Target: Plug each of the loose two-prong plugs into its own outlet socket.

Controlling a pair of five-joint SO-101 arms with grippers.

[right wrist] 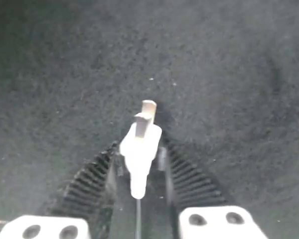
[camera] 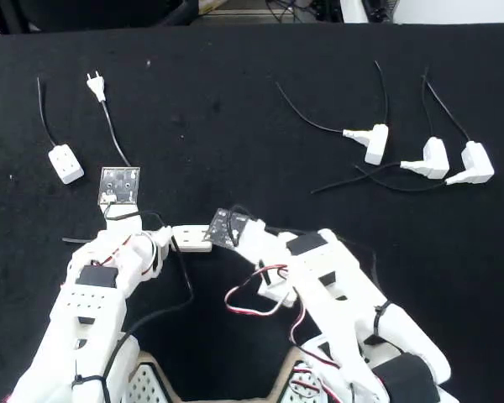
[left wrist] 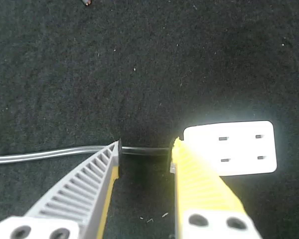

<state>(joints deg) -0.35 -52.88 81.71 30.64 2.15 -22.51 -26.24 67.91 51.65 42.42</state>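
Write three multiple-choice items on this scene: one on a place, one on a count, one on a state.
1. Where do the angled plugs lie?
A) on the table, right side
B) left side
C) between the arms

2. How many slots show on the socket beside the left end effector?
A) two
B) four
C) six

3. The right end effector is
A) open, empty
B) shut on a plug
C) shut on a socket

Key: 1 A, they lie at the high view's right; 2 B, four slots can be counted; 3 A, it is open around the plug, not clamping it.
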